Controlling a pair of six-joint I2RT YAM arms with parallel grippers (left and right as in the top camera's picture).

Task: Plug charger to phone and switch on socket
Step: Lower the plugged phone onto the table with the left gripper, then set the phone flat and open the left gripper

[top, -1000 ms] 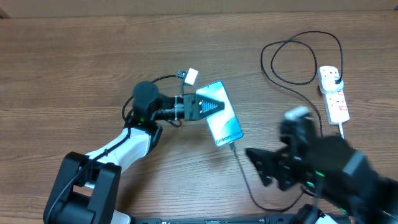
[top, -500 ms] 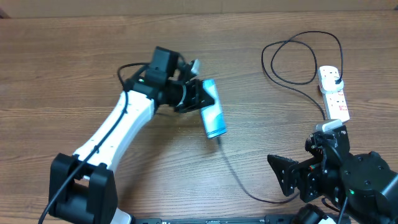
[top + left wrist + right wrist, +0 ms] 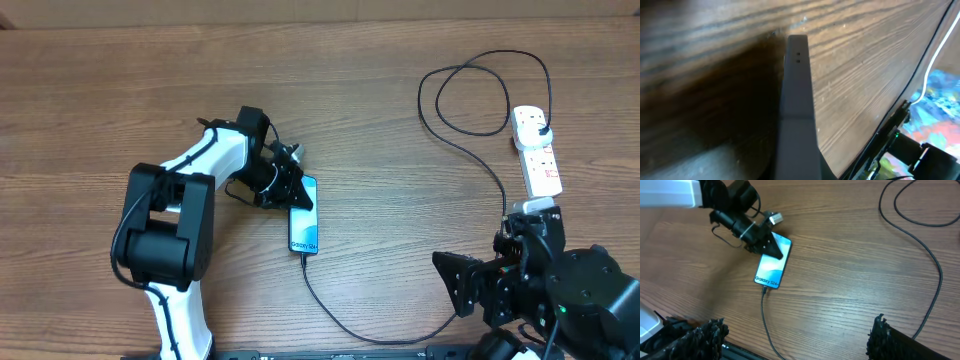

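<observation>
The phone [image 3: 304,228], its light-blue screen up, lies low over the wooden table left of centre; it also shows in the right wrist view [image 3: 770,270]. My left gripper [image 3: 294,190] is shut on its far end, one black finger over the screen [image 3: 773,249]. The left wrist view shows the phone edge-on [image 3: 797,100]. The charger connector [image 3: 303,256] sits in the phone's near end. Its black cable [image 3: 762,315] runs right along the front edge, then up in a loop to a white plug [image 3: 541,126] in the socket [image 3: 537,155]. My right gripper [image 3: 458,286] is open and empty near the front right.
The cable's loop [image 3: 440,125] lies on the table left of the power strip. The white strip cord [image 3: 549,205] runs down toward my right arm. The table's front edge shows in the right wrist view [image 3: 740,352].
My left arm swung the phone down and toward the front, from raised and tilted to low and flat over the table. The cable trailed along. My right gripper stayed at the front right.
</observation>
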